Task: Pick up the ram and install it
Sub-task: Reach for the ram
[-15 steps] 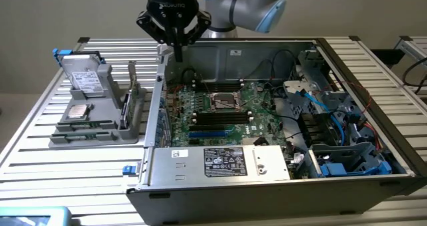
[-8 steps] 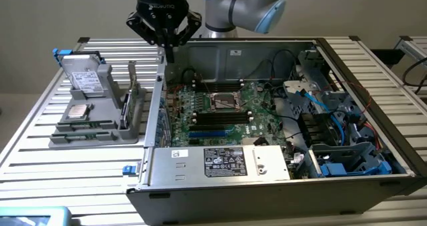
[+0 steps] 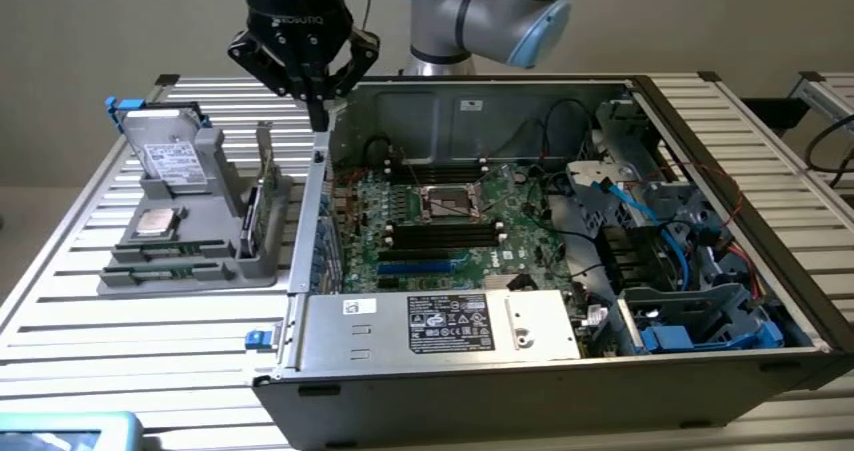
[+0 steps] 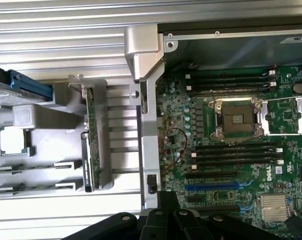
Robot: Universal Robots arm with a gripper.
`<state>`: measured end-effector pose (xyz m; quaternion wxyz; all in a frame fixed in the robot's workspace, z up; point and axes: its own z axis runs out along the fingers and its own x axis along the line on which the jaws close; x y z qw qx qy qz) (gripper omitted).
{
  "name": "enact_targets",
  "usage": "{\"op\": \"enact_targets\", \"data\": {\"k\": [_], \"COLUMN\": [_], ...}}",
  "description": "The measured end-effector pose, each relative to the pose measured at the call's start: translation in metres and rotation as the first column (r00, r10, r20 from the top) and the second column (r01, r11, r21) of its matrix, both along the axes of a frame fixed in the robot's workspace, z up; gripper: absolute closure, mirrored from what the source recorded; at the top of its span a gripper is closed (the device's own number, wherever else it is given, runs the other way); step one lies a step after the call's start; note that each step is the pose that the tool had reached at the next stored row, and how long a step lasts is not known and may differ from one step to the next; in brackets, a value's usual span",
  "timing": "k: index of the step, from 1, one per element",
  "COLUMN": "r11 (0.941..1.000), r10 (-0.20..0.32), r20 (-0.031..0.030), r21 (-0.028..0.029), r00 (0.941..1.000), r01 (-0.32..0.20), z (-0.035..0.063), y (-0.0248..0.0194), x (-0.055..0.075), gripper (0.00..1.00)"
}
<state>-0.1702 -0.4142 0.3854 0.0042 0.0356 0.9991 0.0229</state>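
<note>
The claw [image 3: 318, 117] is seen in the exterior view hanging above the rear corner of the open computer case [image 3: 534, 396], over the case wall that faces the tray. Its fingers are drawn fully together and nothing is gripped between them. In the wrist view the dark body of the claw [image 4: 168, 212] is seen over the same case wall, with the motherboard [image 4: 191, 125] on one side and the tray [image 4: 56, 135] on the other.

The case is laid on its side on a slatted metal worktop [image 3: 80, 301]. The grey tray is placed just beside it, toward the exterior view's left.

The ram [image 3: 171, 250] is held edge-up in a low slot near the front of the tray, well apart from the claw. A second stick [image 3: 150, 268] of the same kind is set in the slot next to it. In the wrist view the two are seen as thin parallel strips, the ram [image 4: 41, 169] and the second stick [image 4: 38, 189].

In the tray, a boxy silver hard drive [image 3: 174, 151] is propped at the rear, a square processor chip [image 3: 158, 221] is laid flat in the middle, and an upright expansion card [image 3: 267, 196] is stood on the side nearest the case.

On the motherboard, the processor socket [image 3: 447, 203] is flanked on two sides by rows of long dark memory slots [image 3: 441, 233].
</note>
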Motion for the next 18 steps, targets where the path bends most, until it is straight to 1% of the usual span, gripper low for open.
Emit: {"op": "enact_targets", "data": {"k": [2,5,9,15,18], "r11": [1.0000,1.0000,1.0000,1.0000,1.0000], "r10": [0.000,0.000,0.000,0.000,0.000], "r20": [-0.0022,-0.0078,-0.0135,-0.0163,-0.0176], "r21": [-0.0013,-0.0031,-0.0038,-0.0057,-0.0062], "r00": [1.0000,1.0000,0.9999,0.9999,0.9998], "r01": [0.000,0.000,0.000,0.000,0.000], "z": [-0.0009,-0.0017,-0.0029,-0.0058,-0.0078], "y": [-0.0014,-0.0033,-0.0055,-0.0085,-0.0114], "x": [-0.004,-0.011,-0.023,-0.043,-0.052], "gripper": [0.89,0.89,0.89,0.89,0.89]}}
